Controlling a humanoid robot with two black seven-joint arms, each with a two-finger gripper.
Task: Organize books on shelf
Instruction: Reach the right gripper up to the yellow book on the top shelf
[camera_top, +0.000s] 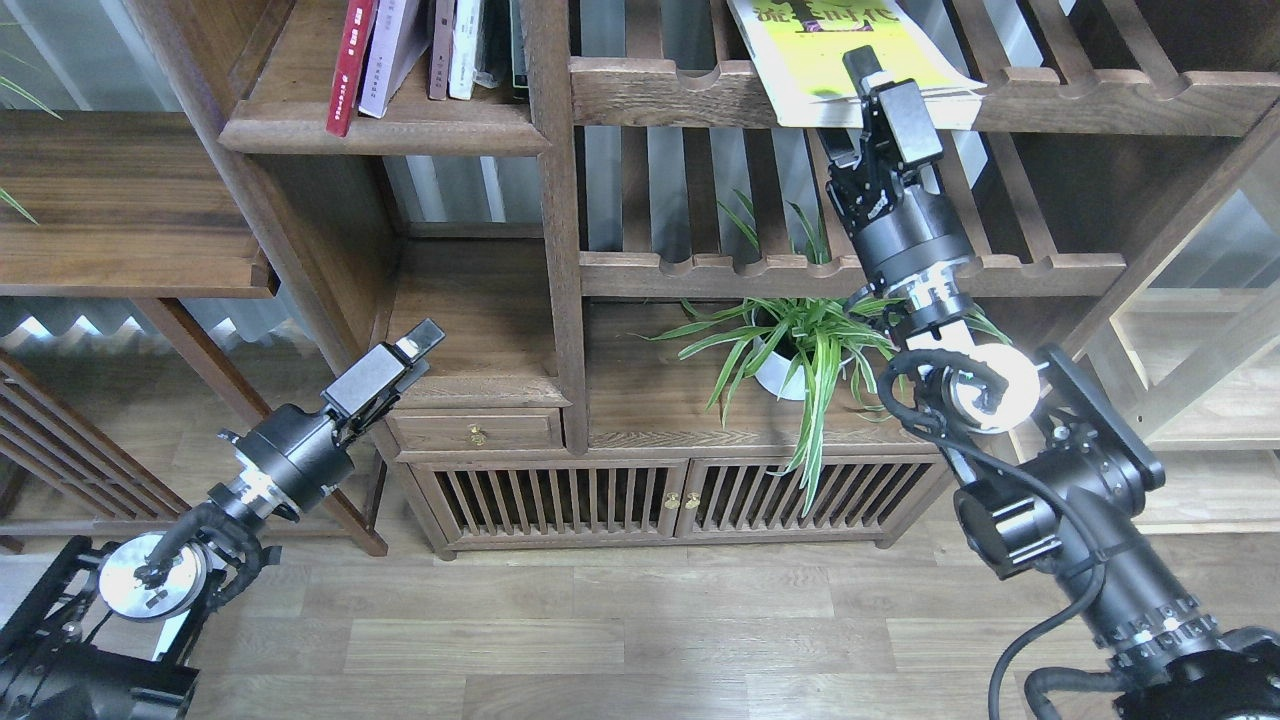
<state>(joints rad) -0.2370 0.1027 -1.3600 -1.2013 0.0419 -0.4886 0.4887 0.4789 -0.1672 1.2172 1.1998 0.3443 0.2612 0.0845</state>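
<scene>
The larger yellow-green book (840, 50) lies flat on the slatted upper right shelf, with its front edge overhanging the rail. My right gripper (850, 105) is open at that edge, one finger (860, 62) over the cover and the other below the rail. The red book (350, 60) and the plain white book (388, 50) lean in the narrow upper left compartment on the solid dark-brown shelf (385, 132). My left gripper (425, 342) is shut and empty, low in front of the lower left compartment.
Thin brown (441, 50), white (466, 45) and dark-spined (517, 40) books stand right of the leaning pair. A potted plant (790, 350) sits under my right arm. A small drawer (475, 430) and slatted cabinet doors (560, 500) are below. A wide wooden ledge (120, 200) is at the left.
</scene>
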